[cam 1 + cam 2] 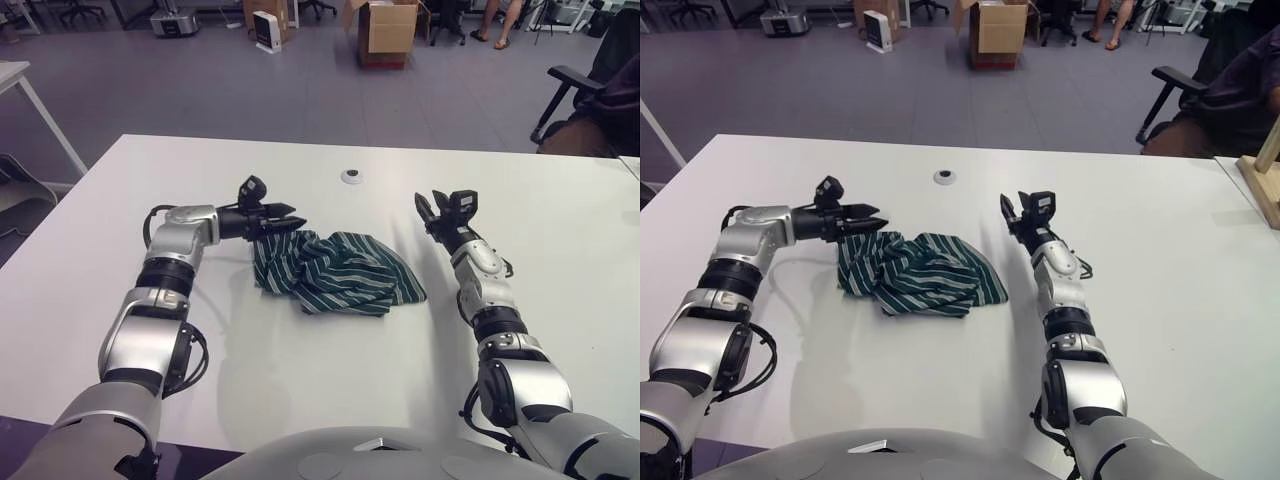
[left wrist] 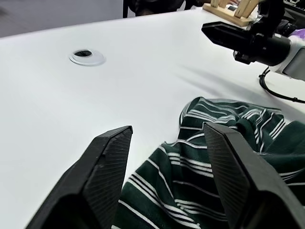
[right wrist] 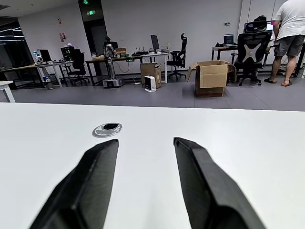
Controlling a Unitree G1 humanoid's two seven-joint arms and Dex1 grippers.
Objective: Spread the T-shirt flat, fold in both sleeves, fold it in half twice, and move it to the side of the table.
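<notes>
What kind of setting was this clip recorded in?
Probably an open office or lab: swivel chairs and desks stand behind, a cardboard box sits on the grey floor, and the crumpled T-shirt lies on a white table with a cable grommet.

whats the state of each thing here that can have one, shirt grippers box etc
T-shirt: crumpled in a heap on the table, not yet spread flat or folded
left gripper: open, at the heap's far-left edge, nothing clamped
right gripper: open, empty, over bare table to the right of the shirt
cardboard box: on the floor behind the table, top flaps open
</notes>
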